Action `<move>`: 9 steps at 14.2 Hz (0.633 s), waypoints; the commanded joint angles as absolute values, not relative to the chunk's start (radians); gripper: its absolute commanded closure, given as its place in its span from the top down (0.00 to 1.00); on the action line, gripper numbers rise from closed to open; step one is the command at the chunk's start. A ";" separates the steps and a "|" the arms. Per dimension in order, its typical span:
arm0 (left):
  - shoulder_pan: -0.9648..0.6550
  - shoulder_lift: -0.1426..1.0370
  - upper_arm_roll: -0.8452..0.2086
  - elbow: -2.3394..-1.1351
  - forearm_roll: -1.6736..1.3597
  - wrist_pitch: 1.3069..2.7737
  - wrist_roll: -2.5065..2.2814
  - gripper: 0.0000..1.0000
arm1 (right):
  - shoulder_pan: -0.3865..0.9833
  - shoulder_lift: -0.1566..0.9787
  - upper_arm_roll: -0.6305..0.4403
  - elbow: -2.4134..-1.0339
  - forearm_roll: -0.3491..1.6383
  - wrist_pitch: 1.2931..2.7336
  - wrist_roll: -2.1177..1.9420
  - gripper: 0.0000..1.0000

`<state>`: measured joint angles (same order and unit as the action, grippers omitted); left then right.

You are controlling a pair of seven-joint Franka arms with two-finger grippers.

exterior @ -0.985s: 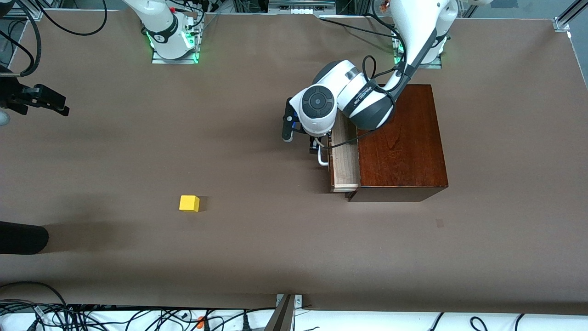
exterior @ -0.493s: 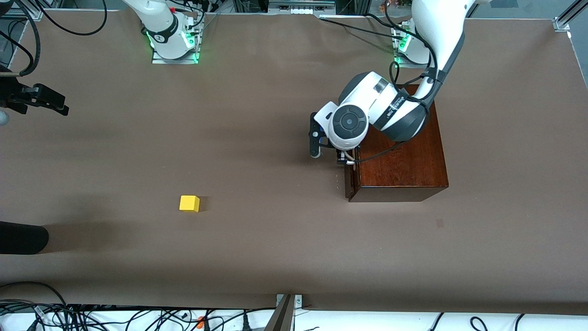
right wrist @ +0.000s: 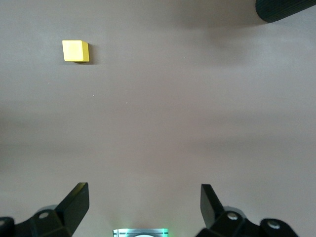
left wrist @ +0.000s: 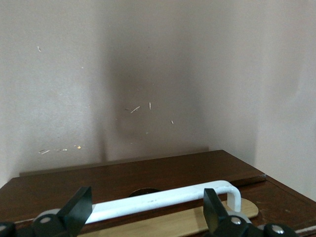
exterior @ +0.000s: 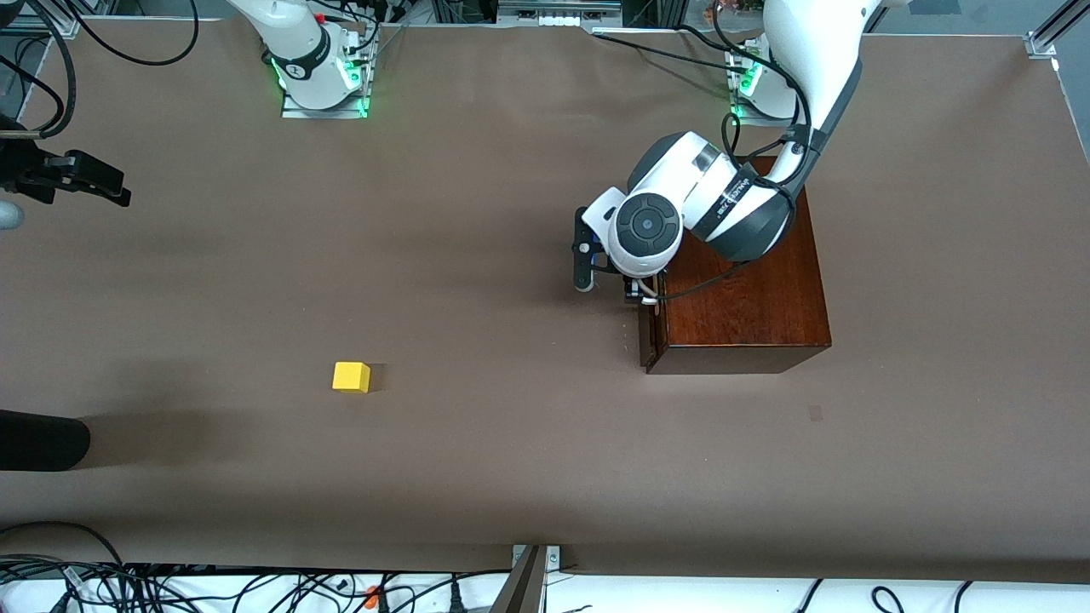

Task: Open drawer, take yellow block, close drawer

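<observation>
The dark mahogany box (exterior: 749,281) stands at the left arm's end of the table. Its drawer (exterior: 648,340) is pushed in, the dark front flush with the box. My left gripper (exterior: 634,294) is right at the drawer front, mostly hidden under its wrist. In the left wrist view the left gripper (left wrist: 147,207) is open, and the white handle (left wrist: 163,200) runs across the gap between its fingers, ungripped. The yellow block (exterior: 351,376) sits on the bare table, apart from both grippers. My right gripper (exterior: 111,191) waits open and empty at the right arm's end; the yellow block also shows in the right wrist view (right wrist: 75,51).
A black cylindrical object (exterior: 43,440) lies at the table's edge at the right arm's end, nearer to the front camera than the block. It also shows in the right wrist view (right wrist: 286,10). Brown table (exterior: 477,281) lies between the block and the box.
The drawer stood pulled out a second ago; my left gripper moved toward the box and the drawer is now shut. The block has not moved. The right gripper barely shifted.
</observation>
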<state>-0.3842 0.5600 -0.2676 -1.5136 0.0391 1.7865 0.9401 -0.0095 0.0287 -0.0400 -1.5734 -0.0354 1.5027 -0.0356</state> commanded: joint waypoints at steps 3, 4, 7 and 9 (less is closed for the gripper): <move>-0.347 0.440 -0.319 -1.522 -0.021 1.758 0.922 1.00 | -0.023 0.014 -0.029 -1.572 0.003 1.479 -0.043 1.00; -0.335 0.419 -0.319 -1.519 -0.040 1.738 0.913 1.00 | -0.023 0.014 -0.035 -1.569 0.018 1.476 -0.043 1.00; -0.212 0.329 -0.319 -1.505 -0.063 1.611 0.835 1.00 | -0.023 0.014 -0.037 -1.569 0.031 1.473 -0.043 1.00; -0.141 0.263 -0.316 -1.484 -0.063 1.545 0.720 1.00 | -0.023 0.014 -0.031 -1.569 0.029 1.473 -0.046 1.00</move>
<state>-0.2207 0.3375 -0.3034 -1.4921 -0.0399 1.6080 0.8099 -0.0101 0.0287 -0.0418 -1.5733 0.0089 1.4922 -0.0364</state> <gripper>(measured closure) 0.000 0.000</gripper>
